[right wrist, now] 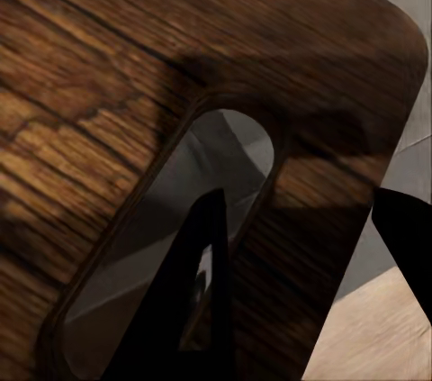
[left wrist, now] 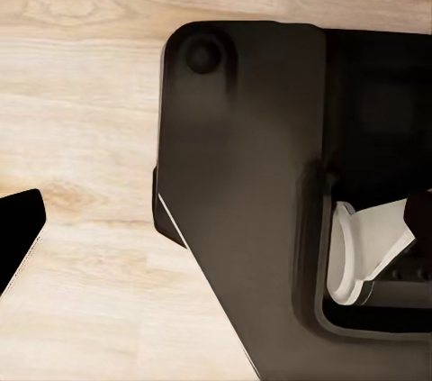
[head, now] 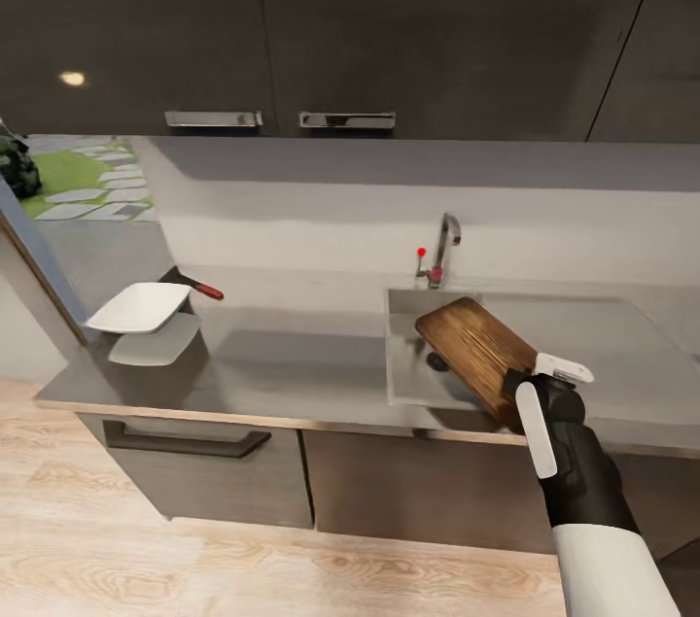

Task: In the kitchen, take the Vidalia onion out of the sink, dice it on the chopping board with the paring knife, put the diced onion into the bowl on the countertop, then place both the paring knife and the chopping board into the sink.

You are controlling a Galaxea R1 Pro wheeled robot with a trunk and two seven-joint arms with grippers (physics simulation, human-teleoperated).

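Landmark: the sink [head: 413,374], a steel basin sunk in the grey countertop [head: 292,355]; all places below are given from it.
Bowl: the white bowl [head: 139,306] is well off to the sink's left, at the counter's far left end; its reflection shows on the surface beneath it.
Paring knife: the red handle of the paring knife [head: 206,290] pokes out from behind the bowl on the sink side; the blade is mostly hidden behind the bowl's rim.
Faucet: the angular steel faucet [head: 443,248] with its small red knob stands at the sink's back edge.
Chopping board: the dark wood chopping board [head: 474,345] is tilted over the sink's left half, its far end above the basin, its near end at the gripper by the front rim. Whether it touches the basin, cannot tell.
Right gripper: the right gripper [head: 530,382] is closed on the board's handle end; in the right wrist view one dark finger [right wrist: 184,300] passes through the slot and the other lies beyond the board's edge.
Left gripper: in the left wrist view the camera looks down at wood floor and the robot's dark base [left wrist: 261,183]; finger opening cannot be told.
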